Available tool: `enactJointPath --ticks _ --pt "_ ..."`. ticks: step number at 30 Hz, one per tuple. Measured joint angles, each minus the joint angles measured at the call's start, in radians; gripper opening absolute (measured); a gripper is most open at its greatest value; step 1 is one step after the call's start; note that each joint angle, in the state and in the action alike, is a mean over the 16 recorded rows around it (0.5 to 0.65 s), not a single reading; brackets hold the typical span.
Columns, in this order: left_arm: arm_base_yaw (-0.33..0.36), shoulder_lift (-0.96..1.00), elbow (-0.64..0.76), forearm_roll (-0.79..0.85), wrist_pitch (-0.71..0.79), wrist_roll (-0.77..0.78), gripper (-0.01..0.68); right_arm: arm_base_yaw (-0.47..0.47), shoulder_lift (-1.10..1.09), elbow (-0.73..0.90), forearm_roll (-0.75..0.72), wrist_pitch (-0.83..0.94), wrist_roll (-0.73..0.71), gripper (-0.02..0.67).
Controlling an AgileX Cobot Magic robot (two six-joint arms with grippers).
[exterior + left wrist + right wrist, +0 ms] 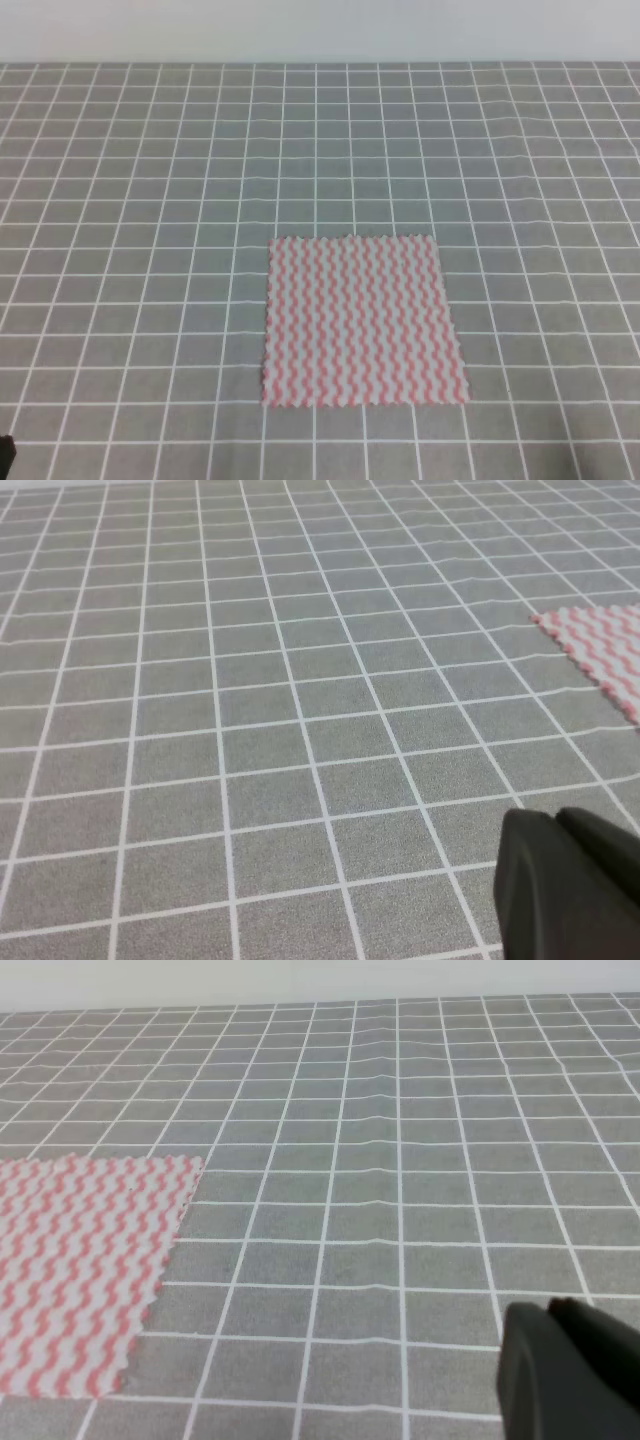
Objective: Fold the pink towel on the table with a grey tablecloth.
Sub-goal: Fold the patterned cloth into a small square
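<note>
- The towel [361, 321] lay flat on the table [150, 200], a little right of the middle and near the front.
- In the left wrist view, only a corner of the towel [608, 645] showed at the right edge, with the left gripper [565, 890] low in the right corner, apart from it.
- In the right wrist view, the towel [80, 1260] lay at the left, and the right gripper [570, 1370] sat low at the right, well apart.

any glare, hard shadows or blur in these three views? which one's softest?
Exterior high: even flat light, no glare, pink towel casts no hard shadow, slightly soft overall. Left wrist: grid sharp mid-frame, the dark gripper part at the bottom right is blurred. Right wrist: the same, gripper part blurred, tablecloth ripples visible, far edge washed pale.
</note>
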Motion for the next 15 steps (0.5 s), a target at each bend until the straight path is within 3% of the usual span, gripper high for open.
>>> enactJointPath --ticks 15 --pt "0.0 -0.002 0.0 0.0 -0.003 0.0 -0.004 0.0 -0.001 0.005 0.0 -0.004 0.0 -0.017"
